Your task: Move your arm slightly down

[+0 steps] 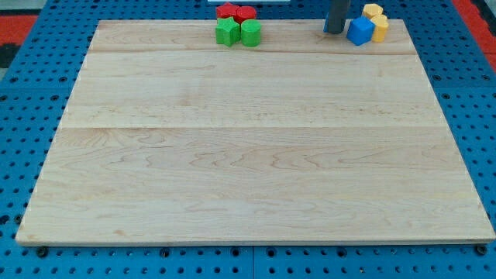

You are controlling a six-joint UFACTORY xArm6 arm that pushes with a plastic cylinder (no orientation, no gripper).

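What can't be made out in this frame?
- My tip: camera view, whether it touches a blue block is too small to tell.
- Red blocks: shapes unclear, partly hidden behind the green blocks.
- Yellow blocks: partly hidden behind a blue block.

board (256,155): pale wood, smooth, satin | base (23,116): blue perforated sheet

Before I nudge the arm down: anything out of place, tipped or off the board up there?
Nothing damaged or tipped. All blocks crowd the board's top edge: two red blocks and two green blocks in one cluster, one blue block partly hidden behind my gripper, another against two yellow blocks on the view's right. My tip sits just left of the right-hand blue block.
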